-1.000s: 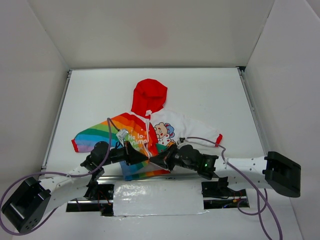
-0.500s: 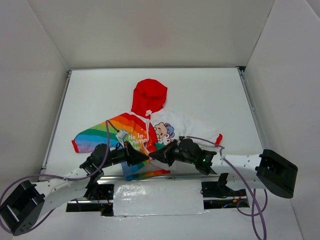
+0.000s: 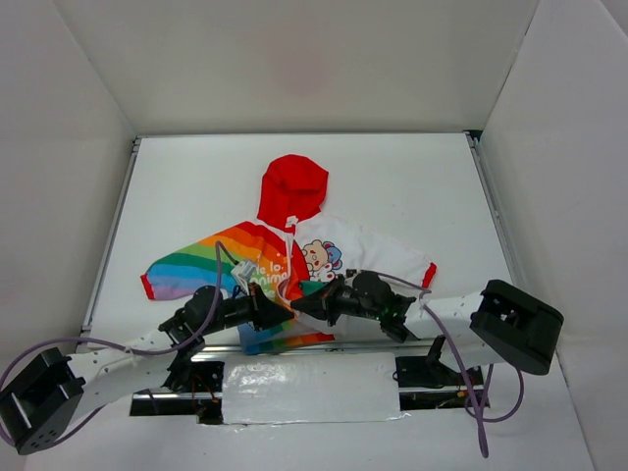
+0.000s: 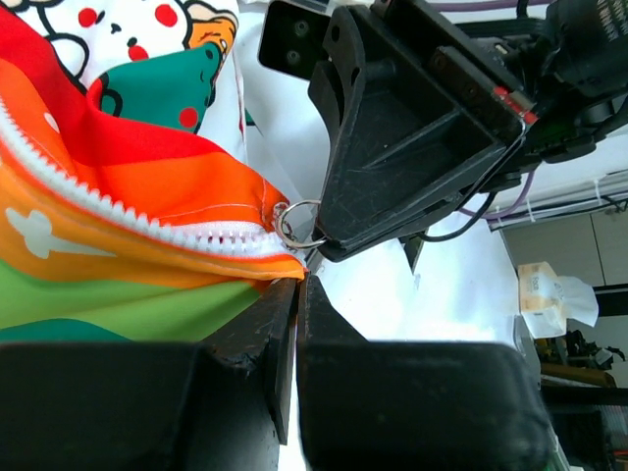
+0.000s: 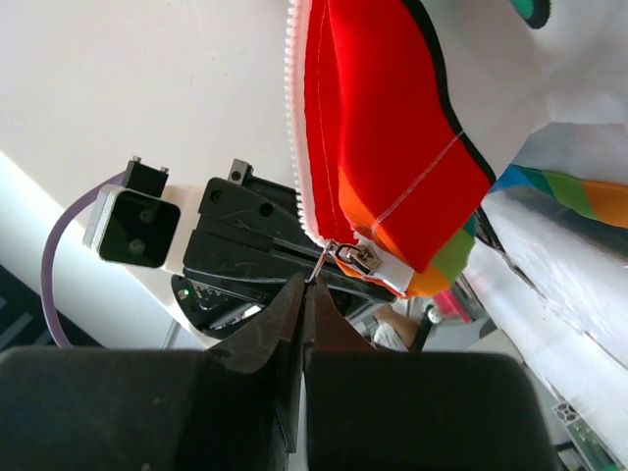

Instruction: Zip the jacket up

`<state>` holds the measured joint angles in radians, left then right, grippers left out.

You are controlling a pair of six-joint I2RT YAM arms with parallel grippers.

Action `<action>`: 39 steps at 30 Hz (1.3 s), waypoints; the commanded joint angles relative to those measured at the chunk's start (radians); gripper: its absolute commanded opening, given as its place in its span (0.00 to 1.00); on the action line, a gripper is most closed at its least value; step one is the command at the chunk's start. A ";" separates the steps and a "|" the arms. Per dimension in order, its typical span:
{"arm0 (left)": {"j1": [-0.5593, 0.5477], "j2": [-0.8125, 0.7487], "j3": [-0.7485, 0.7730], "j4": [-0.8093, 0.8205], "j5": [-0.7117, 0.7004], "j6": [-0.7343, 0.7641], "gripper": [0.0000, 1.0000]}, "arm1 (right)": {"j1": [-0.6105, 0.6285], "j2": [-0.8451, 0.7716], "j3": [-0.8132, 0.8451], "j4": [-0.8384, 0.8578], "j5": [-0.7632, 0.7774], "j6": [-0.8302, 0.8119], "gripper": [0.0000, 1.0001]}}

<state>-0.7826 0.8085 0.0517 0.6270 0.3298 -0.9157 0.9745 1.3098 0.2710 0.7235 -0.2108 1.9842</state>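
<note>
Item: jacket [image 3: 285, 260]. It lies flat on the white bench [image 3: 412, 186], near the arms' edge, with the red hood [image 3: 292, 186] pointing away from the arm bases. The rainbow half is on the left arm's side and the white cartoon half is on the right arm's side. Both sleeves are spread outward.

Zipper [image 4: 128, 211]: the white teeth run along the edge of the rainbow panel. In the left wrist view they end at a slider carrying a small metal pull ring [image 4: 294, 224], close to the bottom hem. The front is undone above that point.

Left fingers [image 4: 265, 324]: pressed together, with no gap visible between them. Their tips meet the lower corner of the orange-striped fabric just below the zipper's end, and they appear to pinch that hem. In the overhead view they sit at the bottom centre of the jacket.

Right fingers [image 5: 280, 314]: closed, tips together, clamped on the thin wire of the pull ring [image 5: 322, 263] just beside the slider [image 5: 358, 257]. The red and orange fabric hangs above them.

The two arms meet tip to tip at the jacket's lower front. The left arm's wrist camera [image 5: 128, 226] is visible behind the hem in the right wrist view.
</note>
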 commanded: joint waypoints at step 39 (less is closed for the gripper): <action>-0.106 -0.132 -0.049 -0.128 0.003 0.106 0.00 | 0.024 0.348 0.062 0.788 0.100 0.430 0.00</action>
<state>-0.8684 0.7063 0.0326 0.5171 0.2707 -0.8333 1.0431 1.6917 0.3004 1.2671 -0.1471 1.9965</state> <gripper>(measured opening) 0.139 0.007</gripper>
